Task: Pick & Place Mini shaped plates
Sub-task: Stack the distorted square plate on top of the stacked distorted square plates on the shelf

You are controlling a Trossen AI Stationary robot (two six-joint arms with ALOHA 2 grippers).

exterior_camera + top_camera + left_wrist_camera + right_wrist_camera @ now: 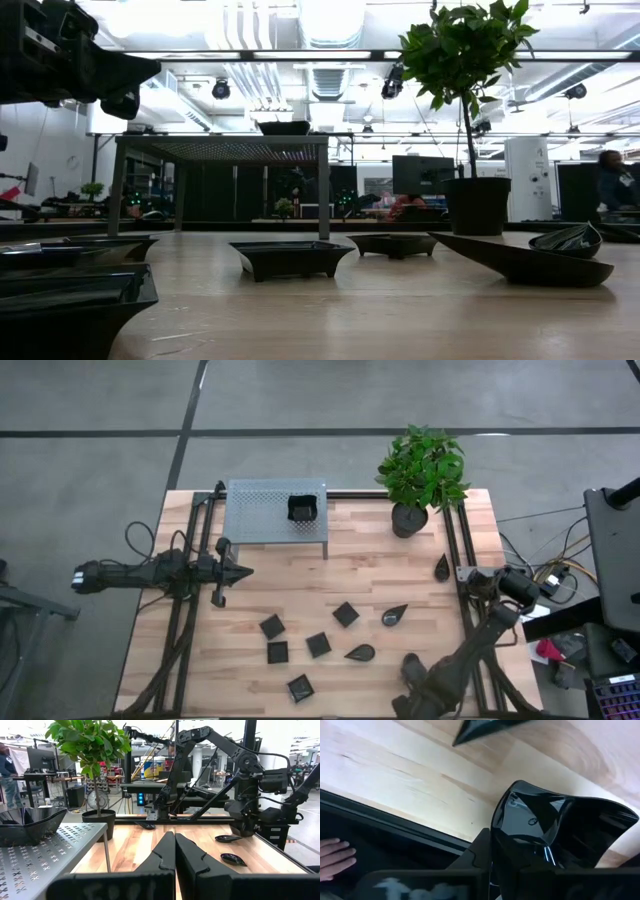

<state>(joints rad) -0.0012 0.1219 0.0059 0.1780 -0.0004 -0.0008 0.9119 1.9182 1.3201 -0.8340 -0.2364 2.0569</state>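
Looking down, we see a pale wooden plank table framed by black rails on a grey concrete floor, with a perforated grey metal stand at the far edge carrying one square dish, beside a leafy potted plant. Glossy black mini shaped plates, square and teardrop, lie scattered across the near half. Our right gripper sits at the near edge clamped on a glossy teardrop plate, while our left gripper hovers pinched together, empty, near the left edge.
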